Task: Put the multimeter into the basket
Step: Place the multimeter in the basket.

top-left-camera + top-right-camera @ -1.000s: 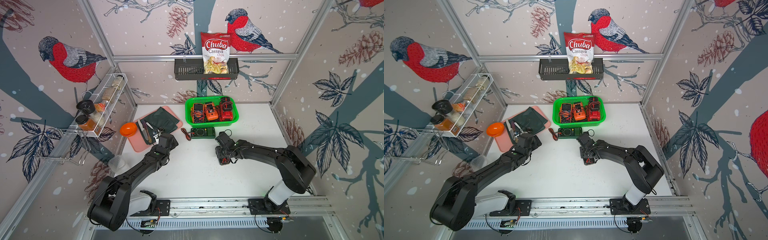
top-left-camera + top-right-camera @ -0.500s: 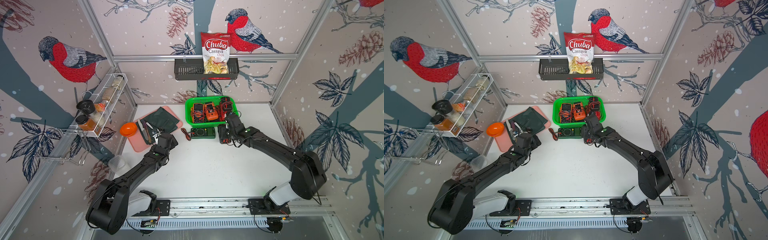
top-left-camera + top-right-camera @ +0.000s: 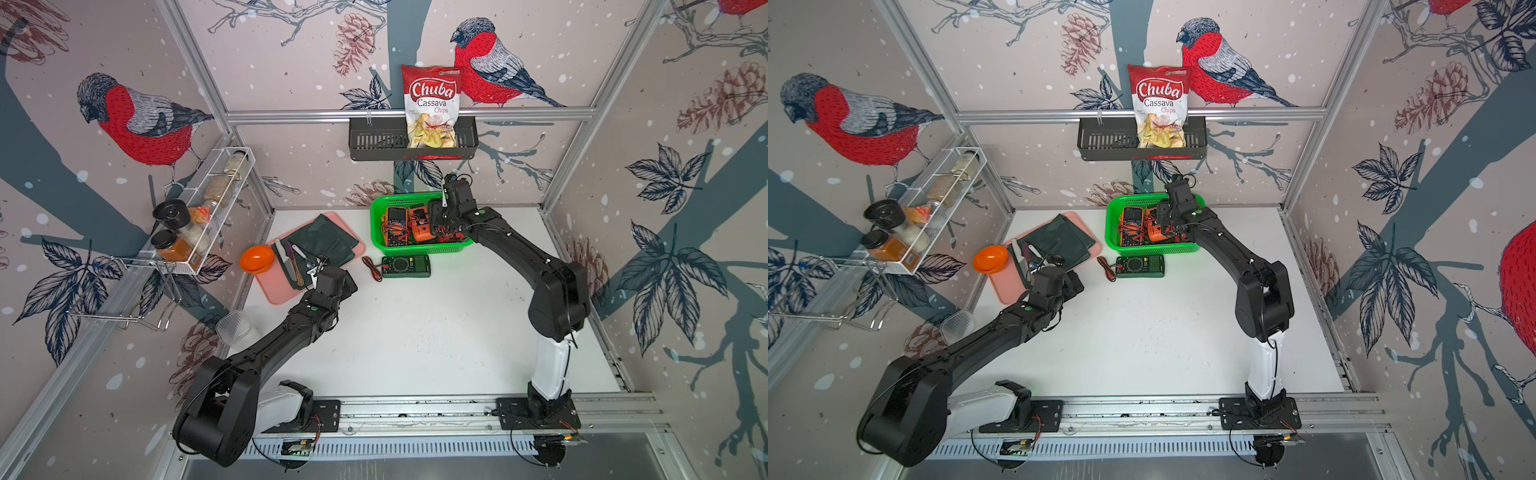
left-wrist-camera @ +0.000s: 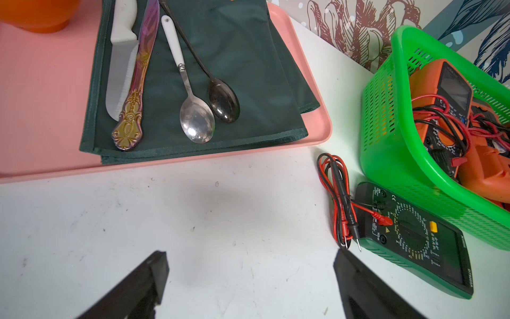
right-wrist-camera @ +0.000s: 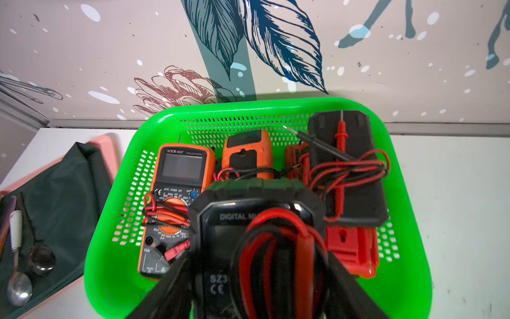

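The green basket (image 3: 424,249) (image 3: 1154,248) (image 5: 116,265) stands at the back of the table. It holds three multimeters: an orange-and-grey one (image 5: 176,193), an orange one (image 5: 248,154) and a black-and-red one (image 5: 350,176). My right gripper (image 5: 259,254) (image 3: 442,218) hangs over the basket's middle, shut on a black multimeter (image 5: 234,218) wrapped in red and black leads. A green multimeter (image 3: 406,266) (image 4: 414,237) lies on the table just in front of the basket. My left gripper (image 4: 249,256) (image 3: 322,270) stands open over bare table left of it.
A pink tray (image 3: 274,291) (image 4: 41,110) with a dark green cloth (image 4: 220,55), a knife, spoons and an orange bowl (image 3: 257,258) sits at the left. A clear cup (image 3: 237,330) stands near the left wall. A dark wall shelf (image 3: 374,143) with a chips bag hangs above the basket.
My right arm lifted the black multimeter off the table's middle and carried it back over the basket. The left arm has barely moved.
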Available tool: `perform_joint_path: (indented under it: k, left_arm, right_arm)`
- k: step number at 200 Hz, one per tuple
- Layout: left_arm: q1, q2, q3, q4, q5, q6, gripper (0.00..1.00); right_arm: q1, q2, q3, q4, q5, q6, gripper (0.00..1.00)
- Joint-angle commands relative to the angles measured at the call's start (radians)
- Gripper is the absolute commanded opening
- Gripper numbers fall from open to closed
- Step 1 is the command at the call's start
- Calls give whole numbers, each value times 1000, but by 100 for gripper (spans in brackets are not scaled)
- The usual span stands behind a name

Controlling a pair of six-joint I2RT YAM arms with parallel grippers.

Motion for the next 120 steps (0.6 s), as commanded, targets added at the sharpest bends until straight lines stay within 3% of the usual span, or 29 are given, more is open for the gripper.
perform_joint_path:
  k: [1, 35, 120]
  left_arm:
    - [4, 5, 10, 26, 14, 9, 97]
    - [4, 17, 8, 29, 15, 10, 97]
    - [4, 45, 10, 35, 17, 13, 97]
  right_arm:
    - [-3, 91, 115, -43, -15, -3, 39]
    - [1, 231, 284, -97, -50, 6, 39]
    - [-4, 452, 479, -192, -8, -15, 42]
